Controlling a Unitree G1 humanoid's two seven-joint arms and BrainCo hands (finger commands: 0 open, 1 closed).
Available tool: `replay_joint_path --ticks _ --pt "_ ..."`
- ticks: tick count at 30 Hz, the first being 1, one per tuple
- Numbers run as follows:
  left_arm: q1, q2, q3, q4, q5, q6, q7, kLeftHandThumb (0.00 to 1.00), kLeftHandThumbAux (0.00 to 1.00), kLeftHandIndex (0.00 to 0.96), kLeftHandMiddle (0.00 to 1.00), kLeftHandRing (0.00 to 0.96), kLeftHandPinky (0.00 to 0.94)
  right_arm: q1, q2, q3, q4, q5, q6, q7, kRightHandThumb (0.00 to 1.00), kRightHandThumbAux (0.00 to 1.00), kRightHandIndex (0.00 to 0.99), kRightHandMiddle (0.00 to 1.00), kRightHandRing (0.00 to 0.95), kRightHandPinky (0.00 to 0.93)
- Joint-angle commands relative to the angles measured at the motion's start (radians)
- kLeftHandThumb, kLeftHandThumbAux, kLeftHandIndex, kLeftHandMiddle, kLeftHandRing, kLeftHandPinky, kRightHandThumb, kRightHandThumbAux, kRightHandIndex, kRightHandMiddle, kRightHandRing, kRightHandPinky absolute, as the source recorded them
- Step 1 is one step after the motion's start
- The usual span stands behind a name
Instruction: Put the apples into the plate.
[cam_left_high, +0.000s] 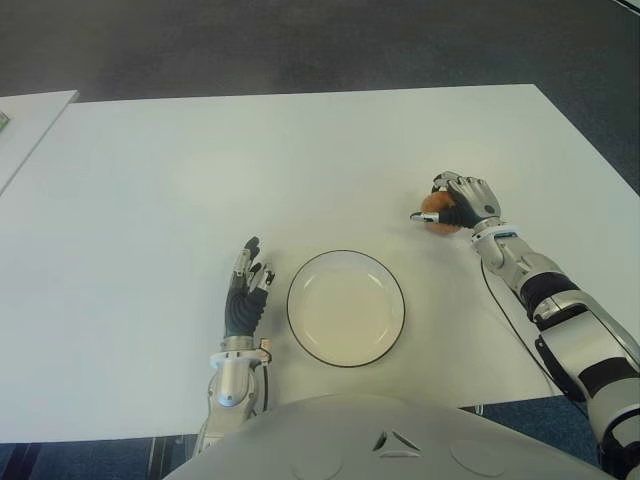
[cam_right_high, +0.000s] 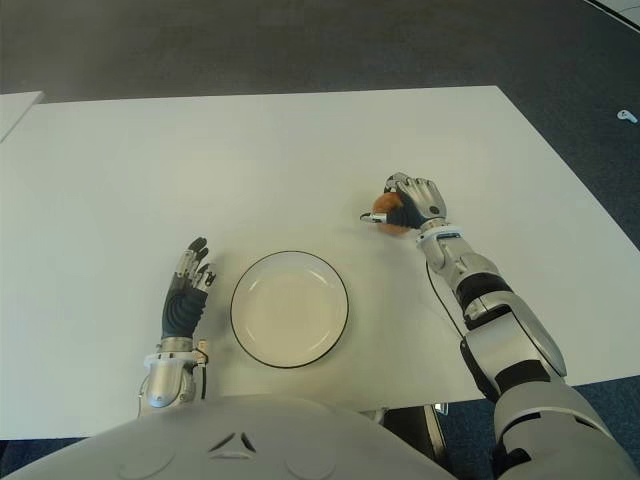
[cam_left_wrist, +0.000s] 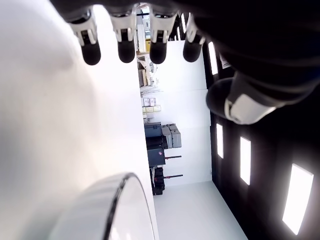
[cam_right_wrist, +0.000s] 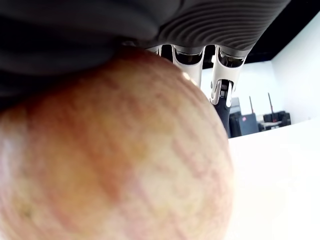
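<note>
While the right hand is clenched around the apple out on the desk and the left hand hovers open-fingered beside the plate, the carry to that plate comes next.

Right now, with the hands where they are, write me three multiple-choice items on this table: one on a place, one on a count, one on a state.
1. Where is the apple relative to the plate?
A. On the plate
B. Beyond it, toward the robot's right
C. Left of it

2. How many apples lie on the plate?
A. None
B. One
C. Two

3. What is the left robot hand doing?
A. Gripping the plate rim
B. Holding an apple
C. Open, holding nothing, left of the plate

Answers:
1 B: the right robot hand is closed around the apple away from the plate.
2 A: the plate's white inside is bare.
3 C: its fingers are straight, and its wrist view shows nothing in them.
</note>
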Motion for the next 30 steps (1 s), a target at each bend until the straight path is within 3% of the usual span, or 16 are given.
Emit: replay_joint_path --ticks 1,14,30 --pt "0.009 0.009 0.0 -0.015 -0.003 0.025 -0.017 0.039 0.487 0.0 0.0 0.0 0.0 0.103 0.028 0.033 0.07 -0.027 0.071 0.078 0.682 0.711 0.435 0.651 0.616 0.529" --pt "0.016 0.014 0.002 -0.04 -0.023 0.047 -0.042 0.04 0.493 0.0 0.0 0.0 0.0 0.107 0.03 -0.003 0.061 0.031 0.063 0.146 0.699 0.72 0.439 0.715 0.693 0.614" --pt "0.019 0.02 0.001 -0.045 -0.036 0.039 -0.055 0.042 0.503 0.0 0.0 0.0 0.0 0.111 0.032 -0.038 0.054 0.08 0.049 0.199 0.706 0.722 0.439 0.694 0.652 0.585"
